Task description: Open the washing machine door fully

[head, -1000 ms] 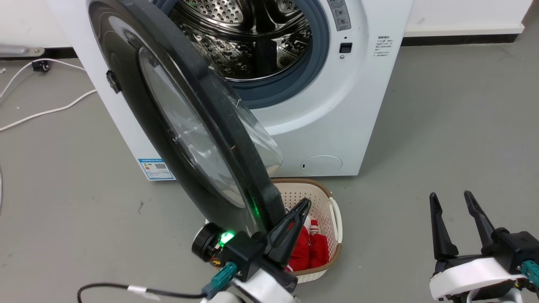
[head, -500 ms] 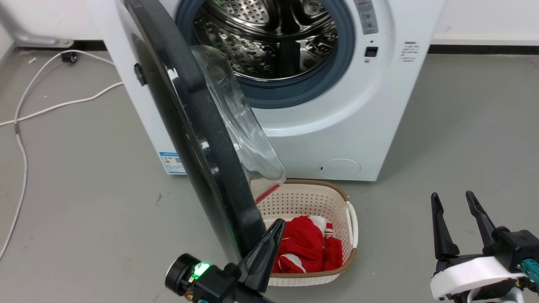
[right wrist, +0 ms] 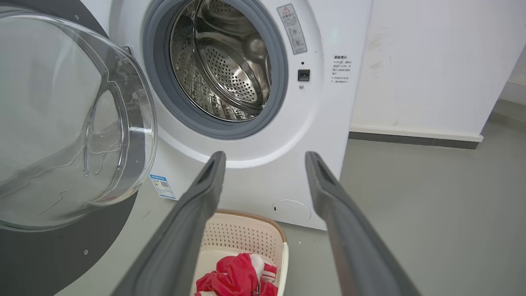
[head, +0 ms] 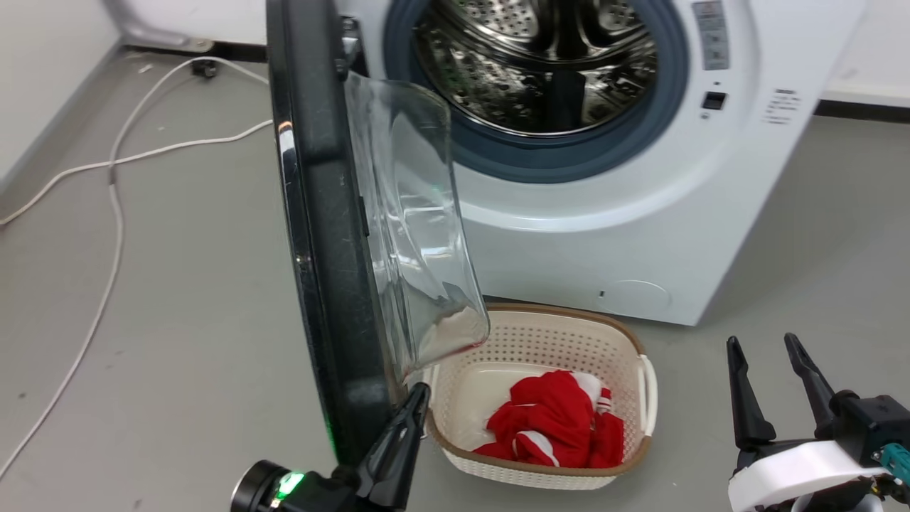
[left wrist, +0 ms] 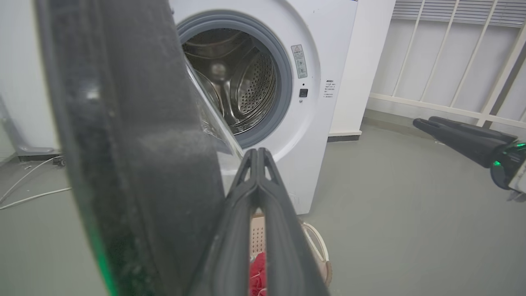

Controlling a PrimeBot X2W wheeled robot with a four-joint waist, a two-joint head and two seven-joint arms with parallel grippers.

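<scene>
**Item:** washing machine door [head: 323,235]. It stands edge-on to us, roughly square to the washing machine [head: 583,242], with its glass bowl hanging over the laundry basket [head: 643,384]. We judge it not yet fully open.

**Risk:** our left tool [head: 418,398] clamps nothing. Its fingers lie together at the door's lower inner edge, so a push could slide off the rim and let the door drift shut.

**Pose:** left arm low, tool pointing up and forward. Right tool [head: 761,345] idle, fingers apart, well apart from the door.
</scene>
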